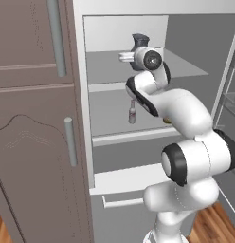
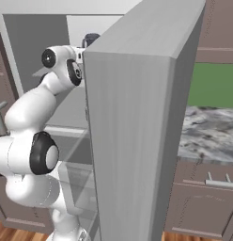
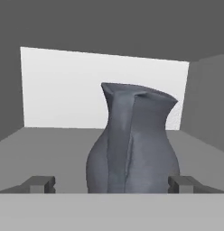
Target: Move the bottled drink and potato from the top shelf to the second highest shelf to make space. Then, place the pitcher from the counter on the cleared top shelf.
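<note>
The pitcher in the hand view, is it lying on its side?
No, the pitcher stands upright on the top shelf, its flared lip up, between the open fingertips.

The white arm (image 1: 185,142) rises from the lower right of the left base view, elbow bent, wrist level at upper centre. Its gripper (image 3: 112,184) (fingertips (image 3: 40,184) at the frame's bottom corners) stands spread wide.

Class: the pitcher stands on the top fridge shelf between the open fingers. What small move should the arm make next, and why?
Probably draw the gripper straight back. The pitcher stands upright on the top shelf, the jaws are wide on either side, and the bottle sits one shelf down.
</note>
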Controlling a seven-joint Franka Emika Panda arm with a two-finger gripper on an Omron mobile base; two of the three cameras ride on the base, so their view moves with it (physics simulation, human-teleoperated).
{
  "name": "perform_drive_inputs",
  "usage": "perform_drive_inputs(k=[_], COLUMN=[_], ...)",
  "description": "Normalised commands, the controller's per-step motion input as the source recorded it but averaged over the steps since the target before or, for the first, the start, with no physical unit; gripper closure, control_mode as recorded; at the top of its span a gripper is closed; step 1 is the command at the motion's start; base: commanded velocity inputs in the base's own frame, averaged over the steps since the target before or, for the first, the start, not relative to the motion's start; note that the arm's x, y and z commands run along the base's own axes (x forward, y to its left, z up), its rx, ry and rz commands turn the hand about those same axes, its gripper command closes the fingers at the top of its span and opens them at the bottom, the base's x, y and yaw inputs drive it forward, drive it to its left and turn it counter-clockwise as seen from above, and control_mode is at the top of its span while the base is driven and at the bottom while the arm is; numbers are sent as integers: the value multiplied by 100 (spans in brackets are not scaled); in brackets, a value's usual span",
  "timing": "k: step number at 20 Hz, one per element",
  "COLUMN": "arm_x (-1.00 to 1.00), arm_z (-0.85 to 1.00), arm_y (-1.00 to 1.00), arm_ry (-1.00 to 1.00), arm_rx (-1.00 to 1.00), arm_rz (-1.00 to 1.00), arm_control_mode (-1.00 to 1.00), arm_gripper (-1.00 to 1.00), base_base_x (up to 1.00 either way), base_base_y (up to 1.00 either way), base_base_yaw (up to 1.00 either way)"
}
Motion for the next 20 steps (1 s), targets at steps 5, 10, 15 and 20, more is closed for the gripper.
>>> perform_drive_inputs(k=[5,10,15,20], arm_x=[-46,-79,-100,-100], arm_z=[6,0,0,0], arm_y=[17,22,2,0], arm_ry=[0,0,1,7], arm_rx=[11,2,0,0], arm_rz=[0,0,0,0], arm_control_mode=[-100,-100,-100,-100], arm_gripper=[-100,-100,-100,-100], base_base_x=[0,0,0,0], base_base_y=[0,0,0,0], base_base_yaw=[0,0,0,0])
